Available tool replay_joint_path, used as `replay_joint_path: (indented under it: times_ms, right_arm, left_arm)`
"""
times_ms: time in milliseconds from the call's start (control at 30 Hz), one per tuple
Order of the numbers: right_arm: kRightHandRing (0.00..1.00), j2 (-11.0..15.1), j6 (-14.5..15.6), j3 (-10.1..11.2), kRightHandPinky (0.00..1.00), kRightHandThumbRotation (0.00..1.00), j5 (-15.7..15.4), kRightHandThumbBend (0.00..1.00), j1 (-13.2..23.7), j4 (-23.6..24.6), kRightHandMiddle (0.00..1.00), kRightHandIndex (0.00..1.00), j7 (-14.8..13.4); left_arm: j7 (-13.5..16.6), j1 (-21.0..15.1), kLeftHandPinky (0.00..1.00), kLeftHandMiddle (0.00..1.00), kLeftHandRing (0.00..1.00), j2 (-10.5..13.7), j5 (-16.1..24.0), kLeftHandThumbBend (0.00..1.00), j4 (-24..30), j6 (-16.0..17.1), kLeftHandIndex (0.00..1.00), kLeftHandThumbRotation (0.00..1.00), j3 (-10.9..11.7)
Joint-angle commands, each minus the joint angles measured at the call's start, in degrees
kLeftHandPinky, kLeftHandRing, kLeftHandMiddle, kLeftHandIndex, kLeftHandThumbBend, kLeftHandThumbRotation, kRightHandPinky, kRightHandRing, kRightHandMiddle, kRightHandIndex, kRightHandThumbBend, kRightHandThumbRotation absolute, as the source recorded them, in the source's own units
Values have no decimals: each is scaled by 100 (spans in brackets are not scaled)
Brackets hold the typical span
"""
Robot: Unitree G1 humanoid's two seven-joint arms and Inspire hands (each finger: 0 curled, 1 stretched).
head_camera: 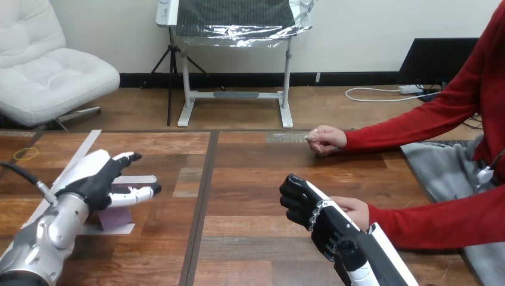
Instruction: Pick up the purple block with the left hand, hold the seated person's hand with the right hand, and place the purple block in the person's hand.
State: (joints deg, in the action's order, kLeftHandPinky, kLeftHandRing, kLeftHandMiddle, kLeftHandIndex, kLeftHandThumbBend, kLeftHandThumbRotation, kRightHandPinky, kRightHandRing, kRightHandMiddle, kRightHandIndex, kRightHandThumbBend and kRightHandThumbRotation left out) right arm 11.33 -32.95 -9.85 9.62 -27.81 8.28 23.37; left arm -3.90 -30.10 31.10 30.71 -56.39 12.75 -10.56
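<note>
While the left hand [98, 182] hovers spread above it, the purple block [116, 218] lies on the table [256, 173]. Likely light, rigid: pinch opposite sides. Beside the person's hand [352, 208], the right hand [306, 205]; it is empty.

The brown wooden surface [250, 179] lies open across its middle, between the two robot hands. At the left, the black-and-white left hand [102, 182], fingers [140, 192] straight, hangs just over the small purple block [116, 218], and its silver forearm [55, 226] flanks the block's left; the block's right side is free. At the right, the right hand [309, 207] stands against the person's near hand [354, 208]. The person's far hand [325, 140] rests by the far edge, well apart.
</note>
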Motion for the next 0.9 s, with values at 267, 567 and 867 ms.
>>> replay_joint_path:
  times_ms: [267,567,867]
  right_arm:
    - [93,-59,-85,81,94,100,120,71,326,95,93,93,-11]
    - [93,-66,-85,88,94,100,133,71,323,101,93,93,-19]
    - [93,-40,-77,92,93,100,170,71,335,106,93,93,6]
  left_arm:
    - [223,-483,91,93,92,224,178,58,-113,62,92,52,-225]
    - [154,-487,92,94,92,255,171,62,-73,-87,93,45,-264]
    - [33,-498,88,94,92,268,134,67,-52,-221,93,41,-251]
